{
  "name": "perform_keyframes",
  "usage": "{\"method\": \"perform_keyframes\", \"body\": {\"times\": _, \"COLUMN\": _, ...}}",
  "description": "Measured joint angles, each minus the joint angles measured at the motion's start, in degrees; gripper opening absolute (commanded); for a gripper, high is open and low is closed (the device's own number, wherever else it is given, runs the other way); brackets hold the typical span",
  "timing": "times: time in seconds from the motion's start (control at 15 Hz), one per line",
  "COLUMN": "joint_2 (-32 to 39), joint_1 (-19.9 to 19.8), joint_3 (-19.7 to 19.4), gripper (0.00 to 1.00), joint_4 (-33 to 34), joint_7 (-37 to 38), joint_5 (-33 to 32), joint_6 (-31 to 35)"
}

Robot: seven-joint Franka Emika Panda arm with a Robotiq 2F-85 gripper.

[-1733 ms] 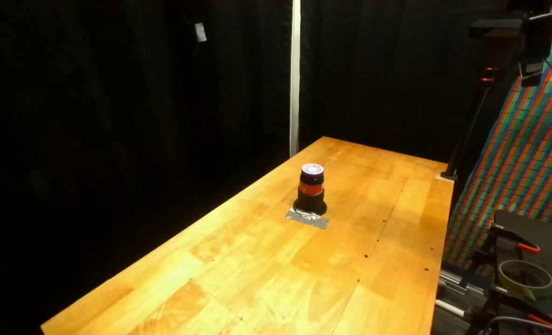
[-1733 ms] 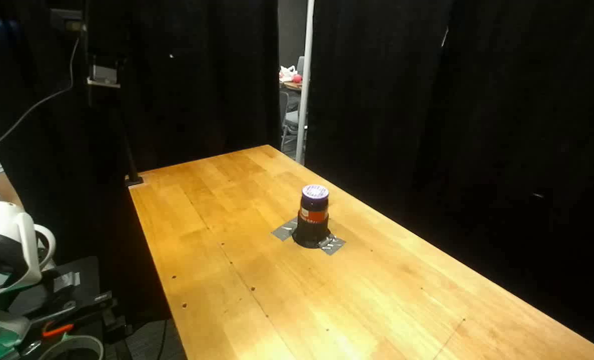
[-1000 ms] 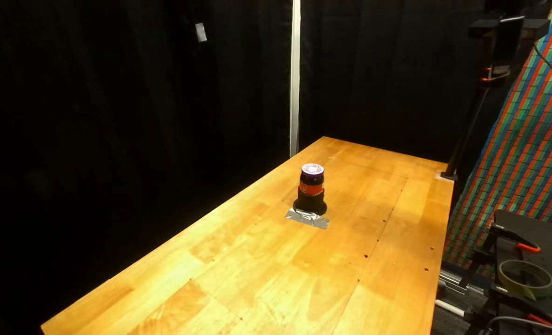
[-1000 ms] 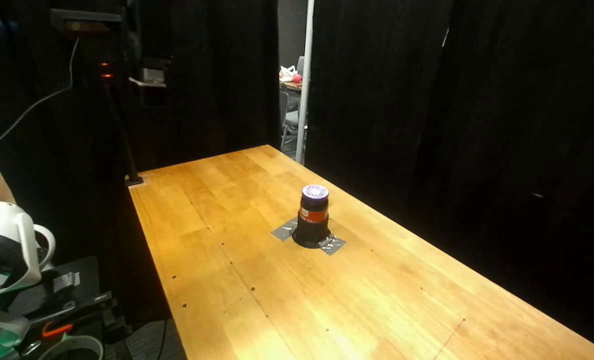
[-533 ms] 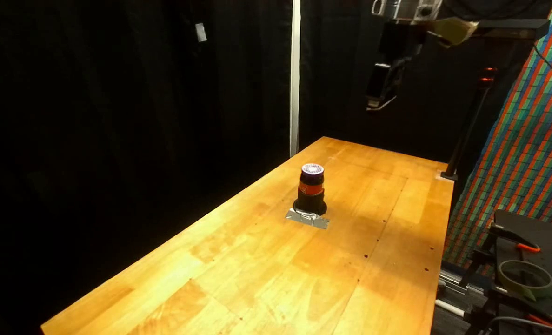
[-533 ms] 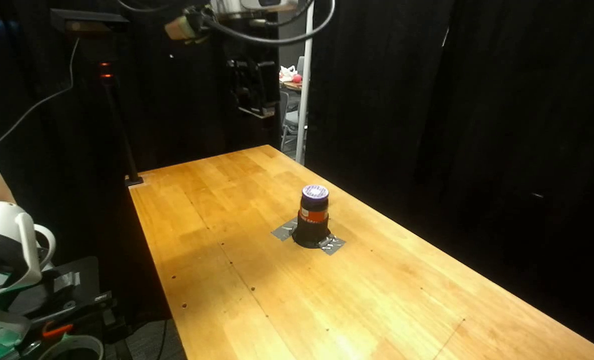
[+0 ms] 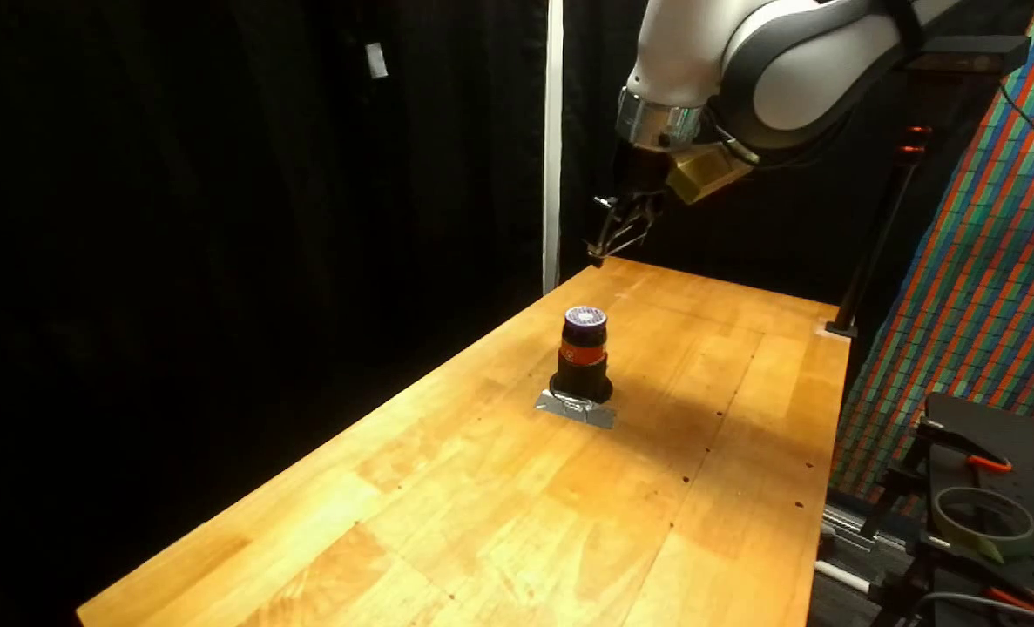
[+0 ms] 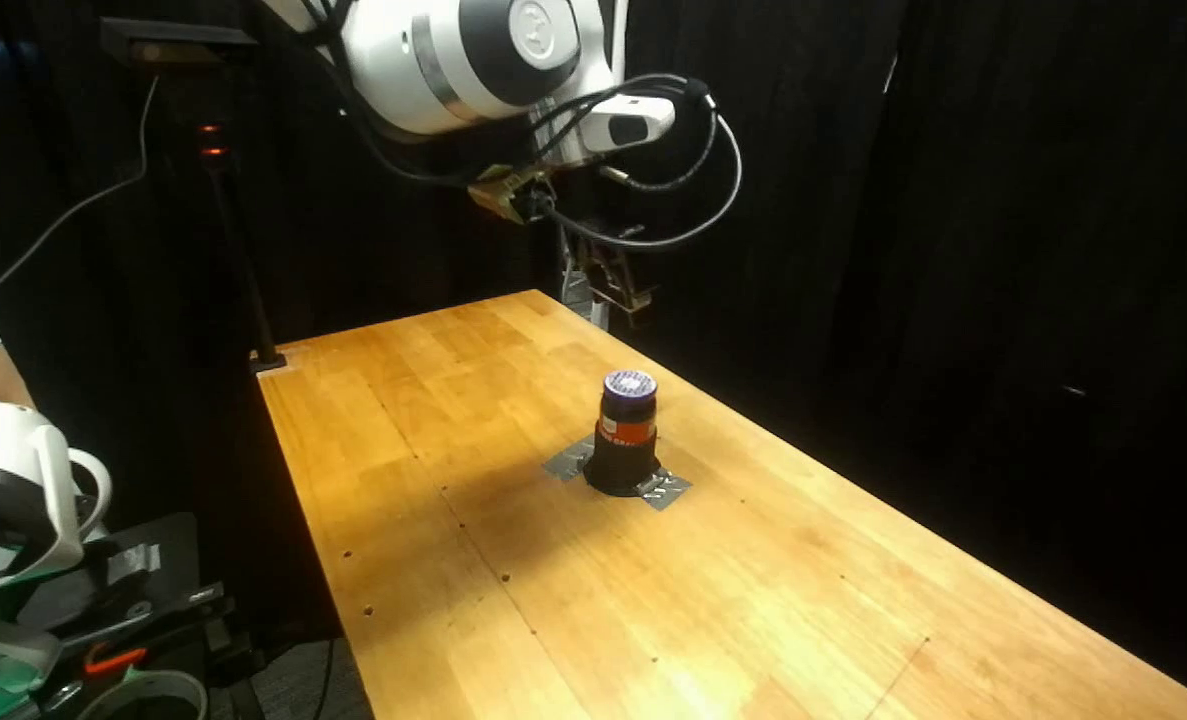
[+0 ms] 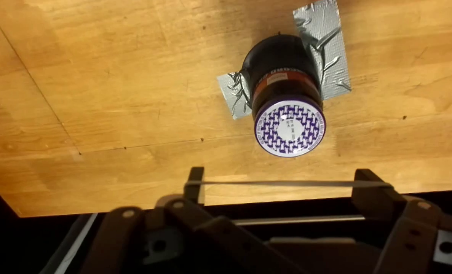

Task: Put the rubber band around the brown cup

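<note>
Hand (image 9: 280, 178): 2 fingers spread wide, rubber band (image 9: 286, 183) looped around both tips, taut btwn them. Ahead, below, apart: upright jar (image 9: 289, 114) (presumably the task's "cup") in blk. holder (image 8: 621, 468), taped to tabletop (image 9: 115, 95). Judged step: alignment, band not yet on jar; next: center over jar, then lower.
</note>
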Motion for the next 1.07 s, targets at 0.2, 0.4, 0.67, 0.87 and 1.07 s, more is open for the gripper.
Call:
{"method": "perform_keyframes", "body": {"times": 0.2, "joint_2": 4.6, "joint_1": 2.7, "joint_3": -3.2, "gripper": 1.0, "joint_4": 2.1, "joint_7": 3.8, "joint_5": -2.1, "joint_6": 3.4}}
{"method": "perform_keyframes", "body": {"times": 0.4, "joint_2": 8.3, "joint_1": 5.3, "joint_3": -5.8, "gripper": 1.0, "joint_4": 3.9, "joint_7": 5.9, "joint_5": -2.2, "joint_6": 5.6}}
{"method": "perform_keyframes", "body": {"times": 0.67, "joint_2": 12.0, "joint_1": 8.1, "joint_3": -8.5, "gripper": 1.0, "joint_4": 5.6, "joint_7": 7.8, "joint_5": -2.2, "joint_6": 8.4}}
{"method": "perform_keyframes", "body": {"times": 0.87, "joint_2": 14.2, "joint_1": 9.7, "joint_3": -10.6, "gripper": 1.0, "joint_4": 6.6, "joint_7": 8.8, "joint_5": -2.2, "joint_6": 9.4}}
{"method": "perform_keyframes", "body": {"times": 1.07, "joint_2": 16.1, "joint_1": 10.9, "joint_3": -12.6, "gripper": 1.0, "joint_4": 7.5, "joint_7": 9.6, "joint_5": -2.2, "joint_6": 10.1}}
